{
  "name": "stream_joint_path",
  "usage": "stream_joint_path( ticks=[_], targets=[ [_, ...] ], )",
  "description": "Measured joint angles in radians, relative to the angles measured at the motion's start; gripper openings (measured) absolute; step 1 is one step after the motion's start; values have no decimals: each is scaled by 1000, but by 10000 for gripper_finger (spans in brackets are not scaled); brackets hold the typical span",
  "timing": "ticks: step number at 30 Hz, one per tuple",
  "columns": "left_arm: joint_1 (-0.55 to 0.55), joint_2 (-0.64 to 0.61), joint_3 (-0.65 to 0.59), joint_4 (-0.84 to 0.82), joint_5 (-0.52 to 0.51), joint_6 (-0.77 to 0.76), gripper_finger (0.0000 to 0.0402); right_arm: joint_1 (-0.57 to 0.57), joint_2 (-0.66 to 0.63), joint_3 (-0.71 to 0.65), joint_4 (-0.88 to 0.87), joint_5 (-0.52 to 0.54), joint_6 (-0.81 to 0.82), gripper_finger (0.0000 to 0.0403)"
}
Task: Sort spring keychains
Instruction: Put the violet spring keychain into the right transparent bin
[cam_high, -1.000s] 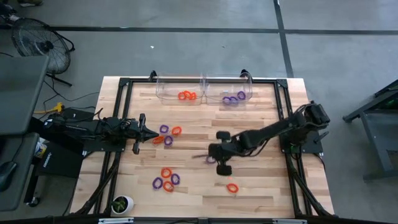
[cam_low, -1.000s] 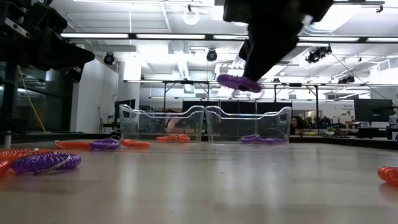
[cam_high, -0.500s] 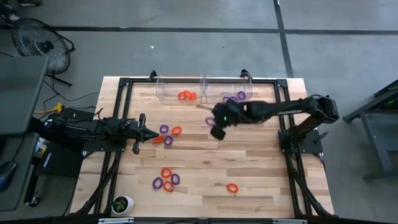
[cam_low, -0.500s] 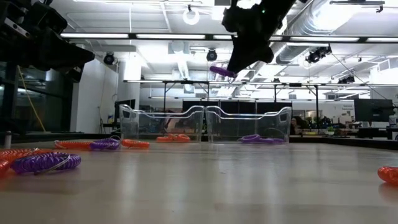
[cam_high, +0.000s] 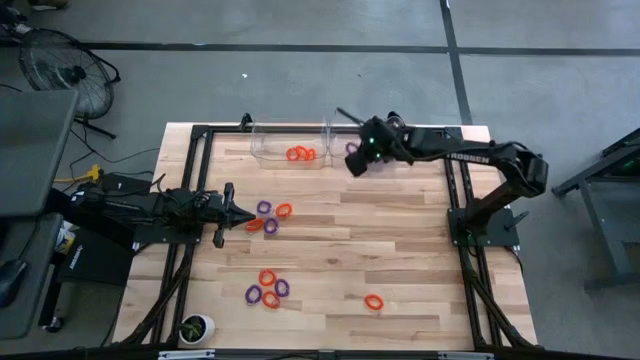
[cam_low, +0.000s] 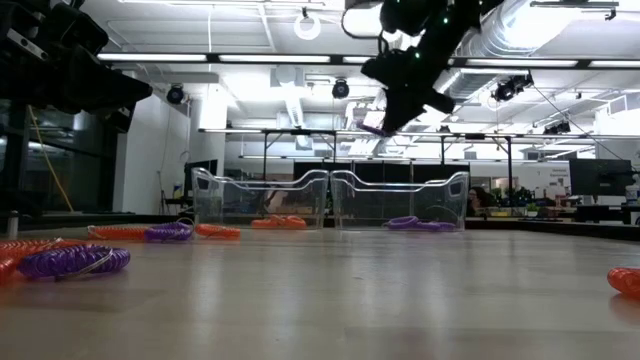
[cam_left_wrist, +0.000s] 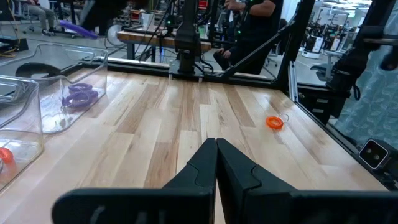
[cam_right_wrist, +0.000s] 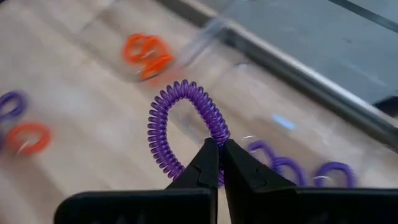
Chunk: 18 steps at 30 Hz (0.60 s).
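Setting: robotics lab, open-plan workshop hall.
Evidence: exposed ceiling ducts (cam_low: 560, 30), strip lighting, concrete floor (cam_high: 300, 90), floor fan (cam_high: 60, 65), further workbenches (cam_left_wrist: 155, 40) beyond the closed fingers.

High cam straight down over whole bench (cam_high: 400, 250); low cam level at bench-top; both share clear bins (cam_low: 330, 198).

Black floor fan (cam_high: 55, 68) on concrete beside wooden table (cam_high: 400, 250); small potted plant (cam_high: 195, 328) at table's near-left corner.
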Motion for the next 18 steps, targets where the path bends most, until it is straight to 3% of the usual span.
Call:
stream_joint_path(
  ticks=[9,18],
  targets=[
    [0,0,0,0,0,0,0,-154,20,-1,-102,69,115,0],
    [0,0,0,0,0,0,0,-205,22,-104,-34,80,245,0]
  ],
)
